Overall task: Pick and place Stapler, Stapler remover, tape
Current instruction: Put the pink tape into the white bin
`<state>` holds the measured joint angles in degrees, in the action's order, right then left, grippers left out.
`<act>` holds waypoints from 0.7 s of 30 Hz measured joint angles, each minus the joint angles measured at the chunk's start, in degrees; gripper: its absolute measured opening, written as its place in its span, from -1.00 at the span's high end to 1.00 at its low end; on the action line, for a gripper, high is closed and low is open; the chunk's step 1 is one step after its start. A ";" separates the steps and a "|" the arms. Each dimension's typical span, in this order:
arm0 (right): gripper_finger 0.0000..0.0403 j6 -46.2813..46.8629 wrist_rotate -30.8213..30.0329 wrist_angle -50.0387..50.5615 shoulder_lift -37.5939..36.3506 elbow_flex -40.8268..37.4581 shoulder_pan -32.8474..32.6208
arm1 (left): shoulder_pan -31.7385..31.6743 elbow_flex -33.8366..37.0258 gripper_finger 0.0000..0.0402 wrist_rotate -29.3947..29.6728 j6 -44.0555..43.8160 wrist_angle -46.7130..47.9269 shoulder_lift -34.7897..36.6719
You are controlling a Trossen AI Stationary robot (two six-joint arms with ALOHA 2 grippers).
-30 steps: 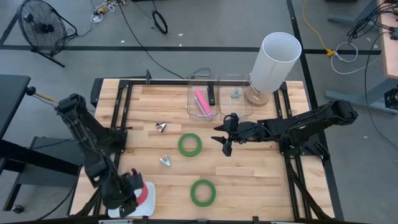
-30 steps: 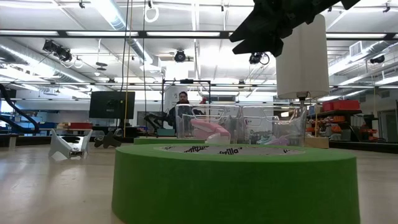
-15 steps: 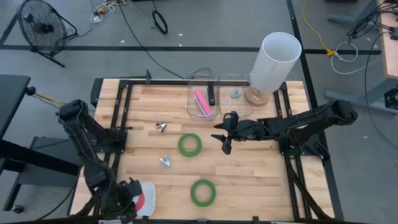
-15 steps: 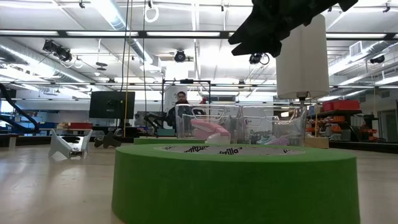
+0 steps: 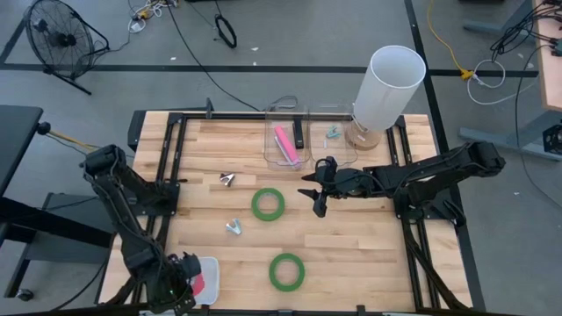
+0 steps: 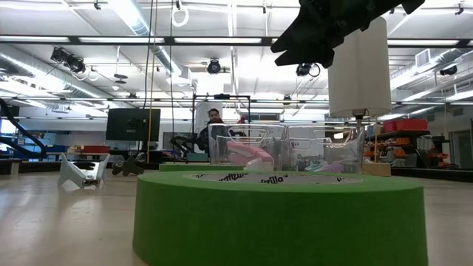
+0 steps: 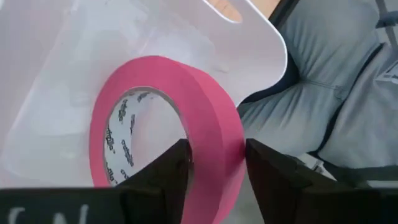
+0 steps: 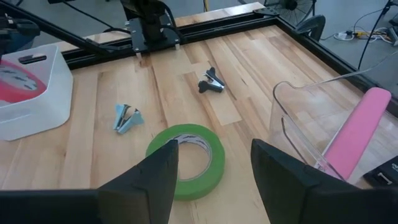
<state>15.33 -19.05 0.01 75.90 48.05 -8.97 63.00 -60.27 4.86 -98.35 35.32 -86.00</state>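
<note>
Both arms are matte black, built of jointed tubular links with rounded joint housings. Each ends in a tool with two flat, dark, blunt-tipped fingers: left tool (image 7: 214,163), right tool (image 8: 214,158). The left tool's body carries white lettering, partly cropped.

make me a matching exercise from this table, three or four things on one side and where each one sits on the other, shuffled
Things:
1. pink-red ring of tape
2. pink stapler
3. tall white cylinder
4. green ring of tape nearest the right claw

Places:
A. far right corner of the wooden table
B. clear plastic bin
C. bare wood, mid-table
D. white tray under the left claw

Pairs: 1-D, 2-B, 3-A, 4-C
</note>
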 joint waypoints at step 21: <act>0.00 -0.04 0.02 -0.02 0.00 0.01 0.00 | -0.09 -0.02 0.93 0.22 0.00 -1.94 0.05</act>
<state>15.29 -19.03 0.00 75.90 48.06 -8.97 62.92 -60.29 5.08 -98.36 33.38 -85.95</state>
